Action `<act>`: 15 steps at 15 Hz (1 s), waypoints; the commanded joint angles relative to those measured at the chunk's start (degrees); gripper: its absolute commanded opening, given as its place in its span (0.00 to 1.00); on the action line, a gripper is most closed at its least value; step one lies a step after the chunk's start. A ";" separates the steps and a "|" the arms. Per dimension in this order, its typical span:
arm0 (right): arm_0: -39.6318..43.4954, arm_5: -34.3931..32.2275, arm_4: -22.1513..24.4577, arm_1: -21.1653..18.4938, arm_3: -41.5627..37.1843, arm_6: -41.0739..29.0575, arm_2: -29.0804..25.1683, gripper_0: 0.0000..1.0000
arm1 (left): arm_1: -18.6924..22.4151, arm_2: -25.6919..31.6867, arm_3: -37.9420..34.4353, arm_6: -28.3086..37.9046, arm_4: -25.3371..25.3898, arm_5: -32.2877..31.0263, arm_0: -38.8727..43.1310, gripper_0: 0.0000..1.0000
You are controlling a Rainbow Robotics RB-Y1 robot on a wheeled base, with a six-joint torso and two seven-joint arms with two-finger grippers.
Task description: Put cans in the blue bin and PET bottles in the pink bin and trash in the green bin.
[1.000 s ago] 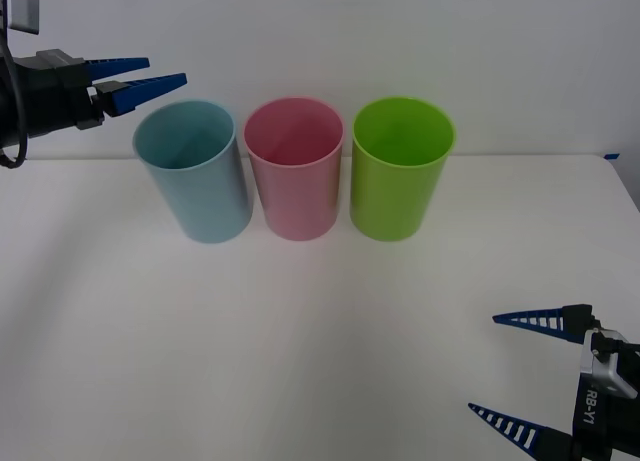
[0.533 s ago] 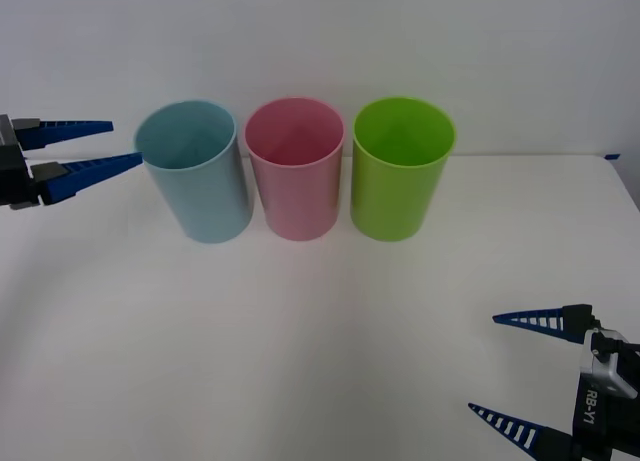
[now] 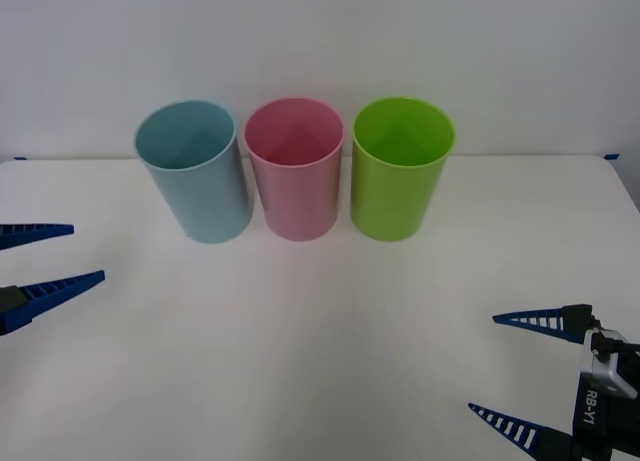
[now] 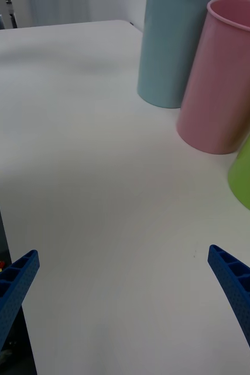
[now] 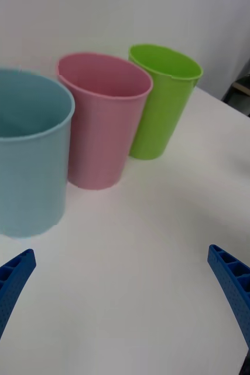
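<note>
Blue bin, pink bin and green bin stood in a row on the white table; left gripper and right gripper hung wide open, empty; light, smooth, stiff plastic, likely easily tipped

Blue ribbed tapered jaws; right gripper wrist apparently marked "RB-Y1".

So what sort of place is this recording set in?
Likely a lab sorting setup: a plain white table against a bare wall, with the blue bin, pink bin and green bin lined up.
</note>
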 commanded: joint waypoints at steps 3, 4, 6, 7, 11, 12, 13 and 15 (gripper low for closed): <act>0.00 0.00 0.00 0.00 0.00 0.00 0.00 1.00 | -6.59 1.17 -8.46 4.44 -7.25 -1.53 8.18 1.00; 0.00 0.00 0.00 0.00 0.00 0.00 0.00 1.00 | -8.44 1.43 -10.31 4.44 -9.01 -1.62 9.58 1.00; 0.00 0.00 0.00 0.00 0.00 0.00 0.00 1.00 | -11.95 1.43 -12.06 4.27 -12.61 -2.49 10.90 1.00; 0.00 0.00 0.00 0.00 0.00 0.00 0.00 1.00 | -13.45 0.82 -12.85 4.18 -14.37 -2.49 11.60 1.00; 0.00 0.00 0.00 0.00 0.00 0.00 0.00 1.00 | -17.05 -1.73 -13.56 4.00 -17.18 -2.14 13.19 1.00; 0.00 0.00 0.00 0.00 0.00 0.00 0.00 1.00 | -17.40 -1.91 -13.56 3.83 -17.45 -2.06 13.89 1.00; 0.00 0.00 0.00 0.00 0.00 0.00 0.00 1.00 | -17.58 -2.08 -13.56 3.65 -17.97 -1.97 14.24 1.00; 0.00 0.00 0.00 0.00 0.00 0.00 0.00 1.00 | -17.58 -1.82 -13.47 3.48 -18.50 -1.88 14.59 1.00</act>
